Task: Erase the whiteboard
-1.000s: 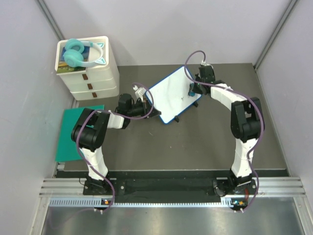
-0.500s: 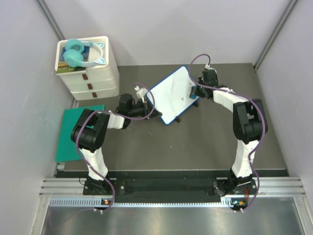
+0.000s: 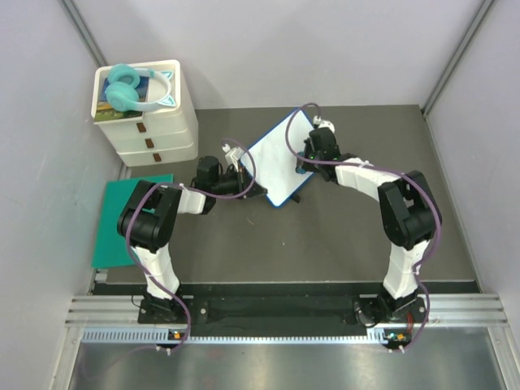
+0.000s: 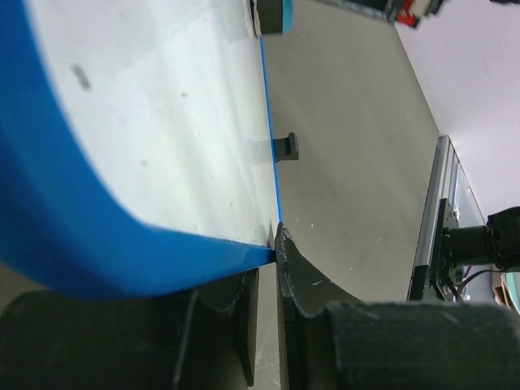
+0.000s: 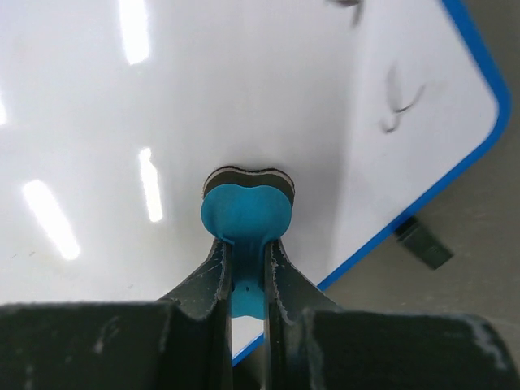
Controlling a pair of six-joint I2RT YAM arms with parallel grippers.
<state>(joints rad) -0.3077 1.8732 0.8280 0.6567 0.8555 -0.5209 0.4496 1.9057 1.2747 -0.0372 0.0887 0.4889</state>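
End effector (image 4: 264, 268) clamps the blue rim of the whiteboard (image 4: 162, 122).
Board stretches ahead over the counter (image 4: 349, 138); an eraser (image 4: 272, 15) at its far end.

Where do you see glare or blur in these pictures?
Right wrist view: lamp glare streaks the whiteboard left of the eraser. Left wrist view: the whiteboard's near blue rim is blurred, too close to focus. Top view: sharp, evenly lit.

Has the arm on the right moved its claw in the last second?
Yes. The right gripper slid left across the whiteboard, toward the white drawers.
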